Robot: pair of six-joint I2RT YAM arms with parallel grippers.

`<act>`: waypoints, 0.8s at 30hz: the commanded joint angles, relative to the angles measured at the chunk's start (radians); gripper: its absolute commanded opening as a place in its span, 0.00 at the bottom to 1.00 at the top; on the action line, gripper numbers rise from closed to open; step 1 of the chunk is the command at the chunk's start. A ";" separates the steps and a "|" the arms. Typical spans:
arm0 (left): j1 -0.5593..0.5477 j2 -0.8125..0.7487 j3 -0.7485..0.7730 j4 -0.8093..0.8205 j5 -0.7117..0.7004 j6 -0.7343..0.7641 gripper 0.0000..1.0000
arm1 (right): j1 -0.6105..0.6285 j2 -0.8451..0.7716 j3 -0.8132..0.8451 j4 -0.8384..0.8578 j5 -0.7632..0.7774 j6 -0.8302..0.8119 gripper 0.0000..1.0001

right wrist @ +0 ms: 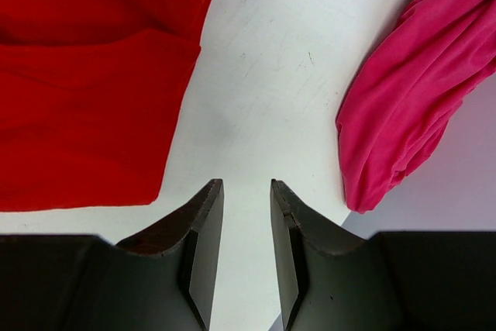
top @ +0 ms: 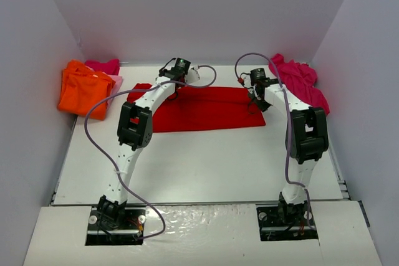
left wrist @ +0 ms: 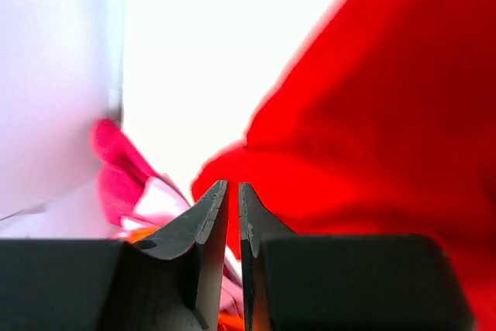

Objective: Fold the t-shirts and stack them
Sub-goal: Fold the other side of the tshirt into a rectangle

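The red t-shirt (top: 206,109) lies spread flat as a wide band at the back middle of the table. My left gripper (top: 165,74) hovers over its far left corner. In the left wrist view the gripper (left wrist: 233,184) is open by a thin slit with nothing in it, and the red cloth (left wrist: 372,114) lies just beyond. My right gripper (top: 262,104) is open over bare table (right wrist: 256,75), just off the red shirt's right edge (right wrist: 85,114). An orange t-shirt (top: 81,88) rests folded on a pink one (top: 106,66) at the back left. A magenta t-shirt (top: 302,79) lies crumpled at the back right.
White walls (top: 37,60) close the table (top: 199,166) in on the left, back and right. The crumpled magenta cloth (right wrist: 418,83) lies right of the right gripper (right wrist: 246,182). Grey cables (top: 100,110) loop from both arms over the table.
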 commanded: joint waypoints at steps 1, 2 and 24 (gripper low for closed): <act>-0.008 -0.009 0.133 0.120 -0.129 0.018 0.08 | 0.001 -0.059 0.004 0.018 0.032 0.005 0.28; -0.008 -0.027 0.128 0.108 -0.110 0.003 0.08 | 0.001 -0.063 0.001 0.019 0.034 0.004 0.29; -0.006 -0.695 -0.714 -0.012 0.301 -0.111 0.11 | 0.036 -0.142 -0.027 0.010 0.067 0.015 0.28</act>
